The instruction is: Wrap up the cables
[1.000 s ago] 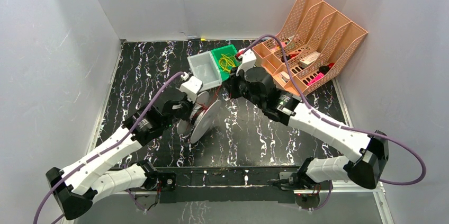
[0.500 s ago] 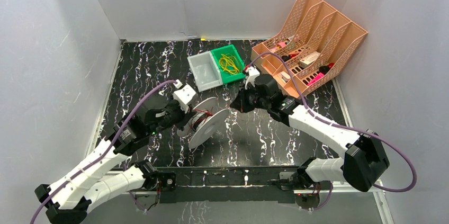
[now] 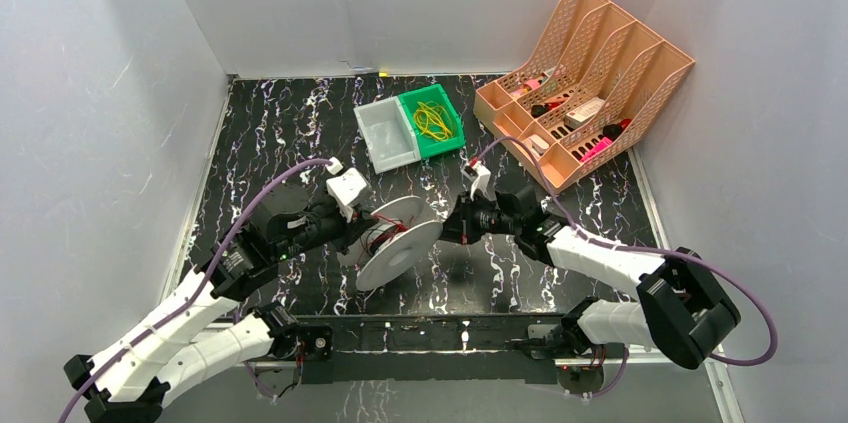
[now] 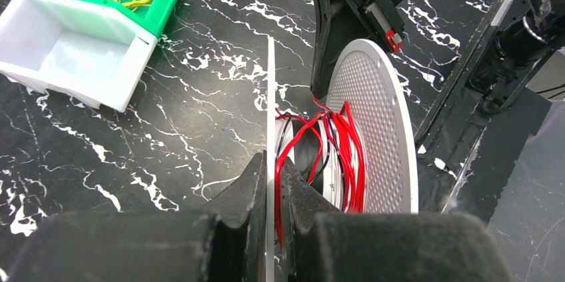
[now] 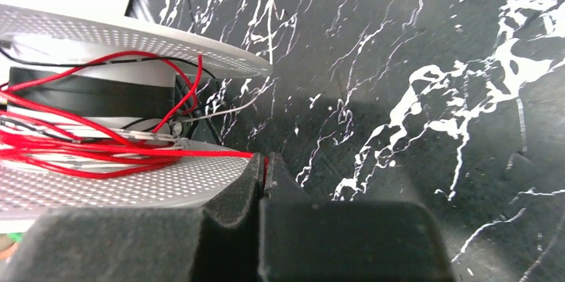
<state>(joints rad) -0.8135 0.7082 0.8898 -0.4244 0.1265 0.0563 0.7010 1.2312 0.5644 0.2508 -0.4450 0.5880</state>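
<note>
Near the middle of the black marbled table, a white spool, tilted on edge, its two perforated flanges facing roughly left and right; resting or lifted, impossible to tell. Wound loosely round the hub in several loops, the red cable, with a few black and white strands beneath. Gripped from the left by the left gripper: jaws almost fully closed, pinching the thin rim of the left flange between both fingers. Caught at the right side of the spool by the right gripper: jaws pressed together, one red strand running off the hub straight in between the fingertips. In the left wrist view, that same strand rising from the windings to the black tip of the right gripper, just beside the far edge of the right flange. Toward the far side of the table, apart from the spool, a white bin, and touching it on the right a green bin holding a tangle of yellow wire. In the far right corner, a peach lattice file rack with pens and small items in its compartments. Purple cords trailing along both arms
</note>
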